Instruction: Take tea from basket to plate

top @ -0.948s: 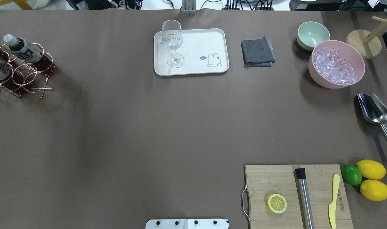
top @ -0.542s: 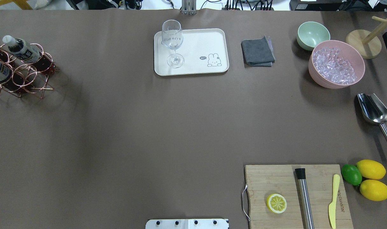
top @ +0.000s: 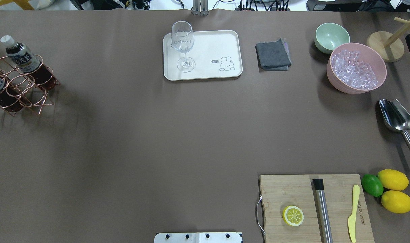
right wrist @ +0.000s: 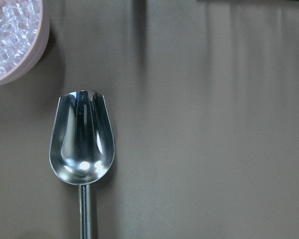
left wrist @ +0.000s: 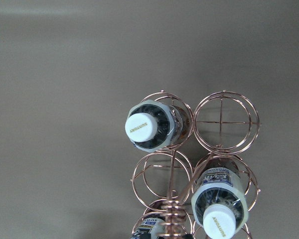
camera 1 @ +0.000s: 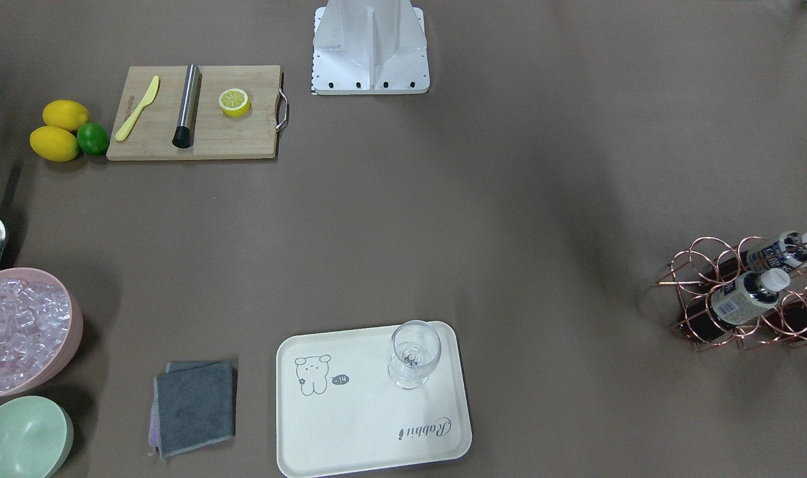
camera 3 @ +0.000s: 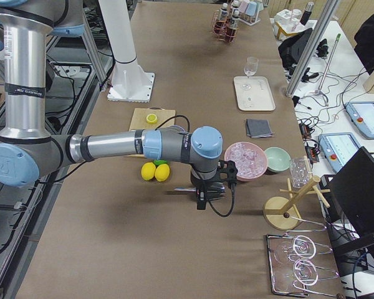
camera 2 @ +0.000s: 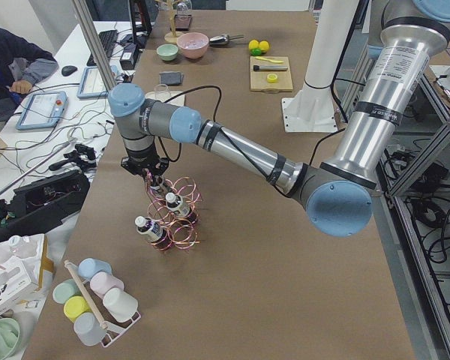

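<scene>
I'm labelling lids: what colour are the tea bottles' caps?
White; the tea cap shows best in the left wrist view, in the basket.

Steel scoop (right wrist: 81,139) beside ice bowl (right wrist: 17,40)

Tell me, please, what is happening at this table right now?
The left gripper is at the handle of the wire basket at one end of the table; whether it grips the handle cannot be told. All three tea bottles sit in the basket. The plate carries only a glass. The right gripper hovers over a metal scoop beside the bowl of ice.
</scene>
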